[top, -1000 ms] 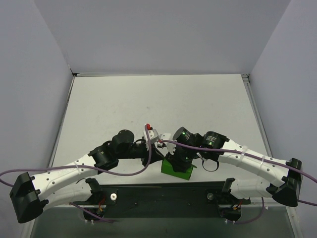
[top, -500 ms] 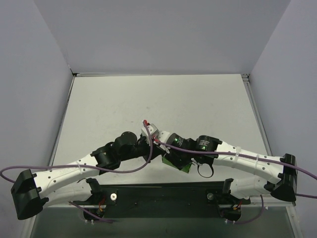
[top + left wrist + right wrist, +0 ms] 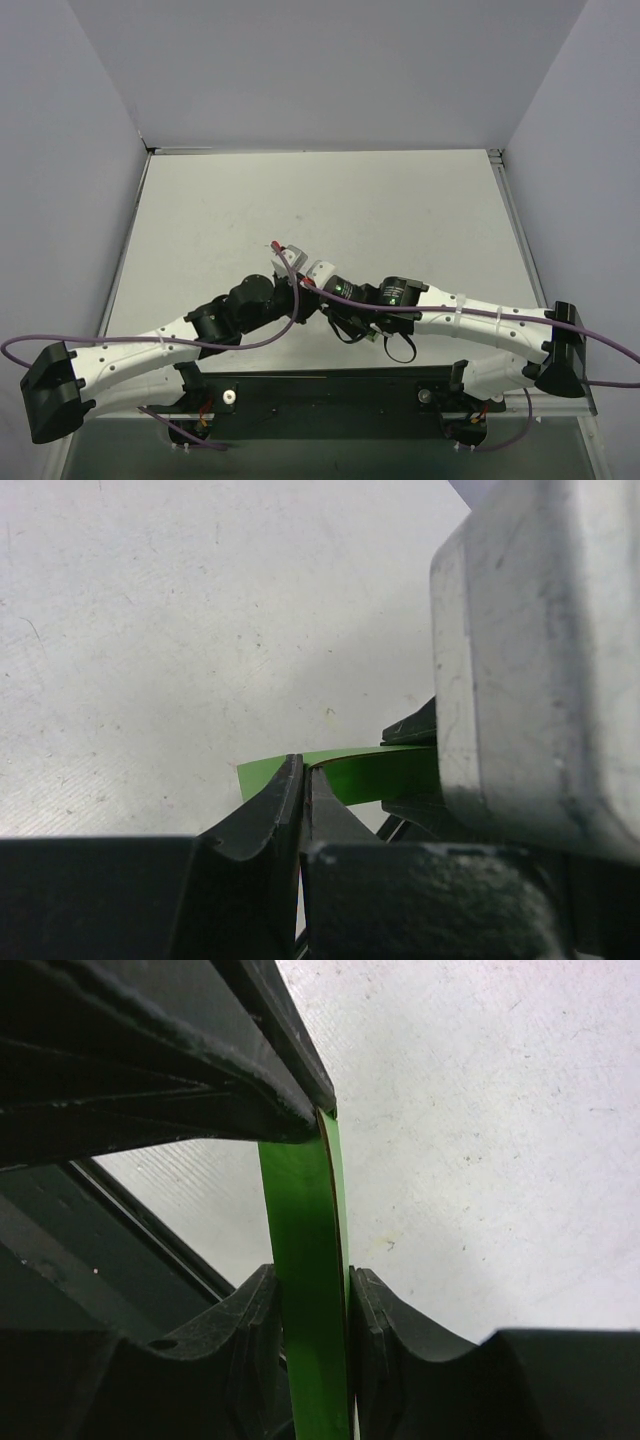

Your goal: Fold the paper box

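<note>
Paper box (image 3: 305, 1240): bright green thin card, seen edge-on and standing open, with some depth. In the right wrist view it is shown as a narrow upright strip, two layers visible at the top edge. It is clamped between the fingers of the right pincer (image 3: 312, 1285) and extends beyond the tips. In the left wrist view a thin flap is pinched at the tips of the left pincer (image 3: 303, 772). A pointed green corner sticks out left of those tips, and the rest runs right. Contact with the bench (image 3: 150, 630) cannot be told.
</note>
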